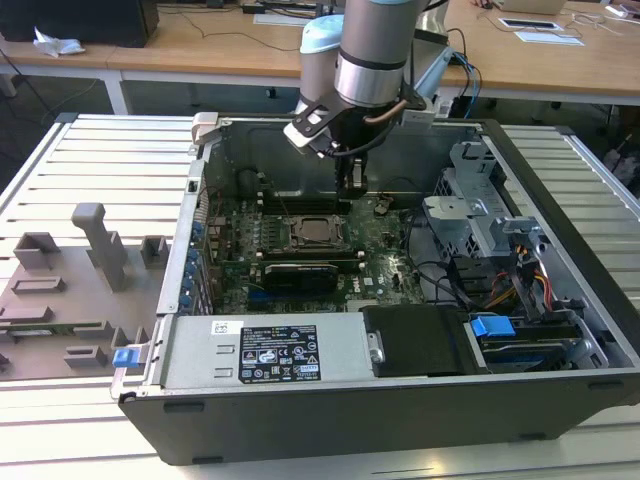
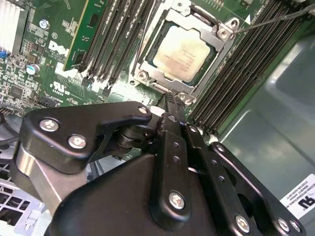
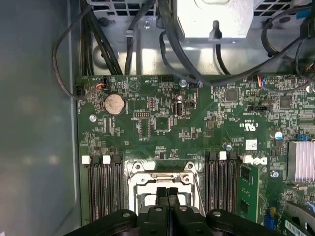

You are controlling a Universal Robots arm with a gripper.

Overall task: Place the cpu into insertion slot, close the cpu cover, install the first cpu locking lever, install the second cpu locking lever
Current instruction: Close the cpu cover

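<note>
The cpu (image 2: 183, 50), a silvery square chip, lies flat in the insertion slot (image 1: 315, 232) on the green motherboard. The cpu cover (image 2: 149, 58), a thin metal frame, lies down around the chip. A thin locking lever (image 2: 275, 17) sticks out from one corner of the socket, away from the frame. My gripper (image 2: 167, 100) hangs just beside the socket's edge, its black fingers (image 3: 161, 193) pressed together with nothing between them. In the exterior view the gripper (image 1: 352, 185) stands a little behind the socket, inside the open case.
Long black memory slots (image 2: 236, 73) flank the socket on both sides. A coin battery (image 3: 114, 104) and cable bundles (image 3: 167, 44) sit on the board's far part. A drive cage (image 1: 480, 215) stands at the exterior view's right, a grey fixture plate (image 1: 70, 290) outside the case at its left.
</note>
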